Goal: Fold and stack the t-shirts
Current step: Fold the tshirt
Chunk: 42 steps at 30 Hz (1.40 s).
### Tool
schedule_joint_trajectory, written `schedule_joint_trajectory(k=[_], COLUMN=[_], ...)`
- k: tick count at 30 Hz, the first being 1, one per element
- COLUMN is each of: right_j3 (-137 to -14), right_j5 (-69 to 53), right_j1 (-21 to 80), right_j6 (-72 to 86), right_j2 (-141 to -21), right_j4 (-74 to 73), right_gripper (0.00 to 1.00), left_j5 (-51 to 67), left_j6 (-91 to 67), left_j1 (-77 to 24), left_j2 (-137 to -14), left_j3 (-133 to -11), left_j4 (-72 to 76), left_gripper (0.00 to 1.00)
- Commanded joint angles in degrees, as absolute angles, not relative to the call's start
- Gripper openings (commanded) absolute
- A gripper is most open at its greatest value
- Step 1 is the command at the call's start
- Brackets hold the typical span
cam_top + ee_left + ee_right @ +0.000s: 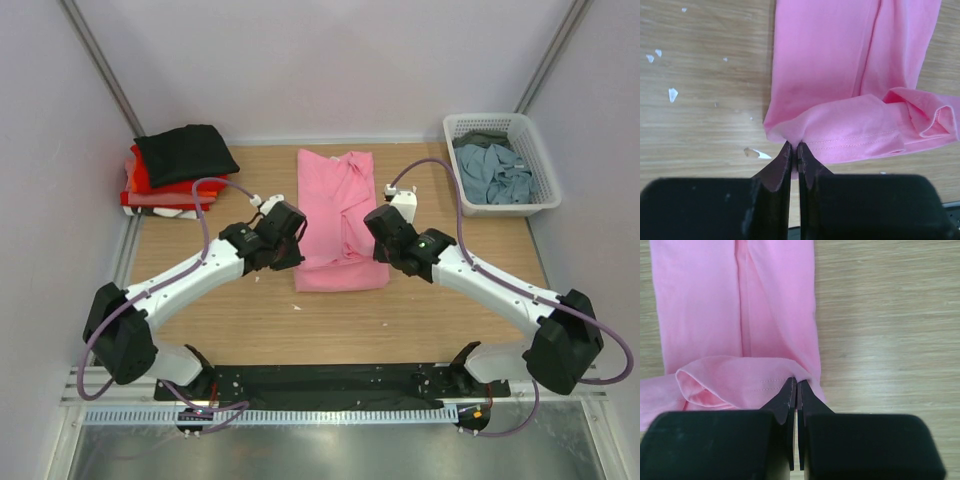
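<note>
A bright pink t-shirt (337, 215) lies folded into a long strip on the middle of the wooden table. My left gripper (297, 243) is shut on its near left hem corner (790, 135). My right gripper (374, 232) is shut on its near right hem corner (802, 375). Both corners are lifted and the hem (860, 135) curls back over the strip. A stack of folded shirts (180, 170) sits at the far left, black on top, red and orange below. A grey-blue shirt (495, 175) and a dark olive one (482, 140) lie in the basket.
The white lattice basket (540, 160) stands at the far right corner. Grey walls close the table on the left, right and back. Small white flecks (672, 94) lie on the wood left of the pink shirt.
</note>
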State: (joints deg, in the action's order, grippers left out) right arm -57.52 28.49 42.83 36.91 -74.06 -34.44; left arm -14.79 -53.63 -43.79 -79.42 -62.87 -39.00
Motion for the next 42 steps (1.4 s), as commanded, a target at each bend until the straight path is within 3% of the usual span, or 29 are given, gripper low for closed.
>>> schedule_joint_trajectory(k=[1, 15, 23, 24, 26, 27, 29, 30, 33, 35, 42], right_j3=[-60.9, -66.6, -75.0, -76.5, -82.3, -84.9, -91.9, -93.4, -96.2, -93.6, -73.7], right_j5=[26.1, 20.6, 16.4, 15.3, 11.9, 12.2, 11.0, 10.6, 12.3, 12.6, 6.9], right_j1=[39.9, 33.2, 28.7, 28.0, 25.5, 24.5, 22.1, 21.7, 21.3, 21.3, 21.3], right_j6=[31.7, 26.2, 22.2, 21.6, 21.0, 21.4, 22.6, 22.6, 21.2, 21.0, 24.0], right_j2=[-76.4, -85.4, -100.0, -102.2, -105.9, -109.8, -112.7, -113.7, -112.0, -109.6, -96.1], right_j4=[-30.1, -23.5, -19.9, -19.8, -20.9, -22.6, -27.1, -27.7, -30.1, -29.6, -24.9], right_gripper=[0.01, 0.01, 0.03, 0.17, 0.44, 0.66, 0.77, 0.81, 0.83, 0.83, 0.83], left_j5=[-10.6, -2.9, -0.4, -0.4, 0.5, 0.4, 1.9, 1.0, -3.0, -5.9, -5.5], left_j6=[-48.4, -41.6, -39.3, -38.9, -38.6, -38.8, -37.8, -37.5, -37.2, -37.4, -38.2], left_j1=[-41.0, -34.3, -28.4, -27.7, -25.9, -25.3, -24.0, -23.8, -23.0, -23.0, -24.8], left_j2=[-83.3, -98.6, -110.6, -112.4, -119.6, -122.7, -129.2, -130.4, -131.2, -127.0, -106.7], left_j3=[-67.2, -78.7, -91.3, -93.3, -99.4, -107.0, -114.8, -121.8, -128.0, -125.9, -96.1], left_j4=[-36.9, -33.9, -37.3, -38.7, -42.9, -46.3, -53.4, -57.7, -62.7, -62.7, -47.7], left_gripper=[0.06, 0.02, 0.06, 0.13, 0.17, 0.2, 0.25, 0.31, 0.39, 0.44, 0.48])
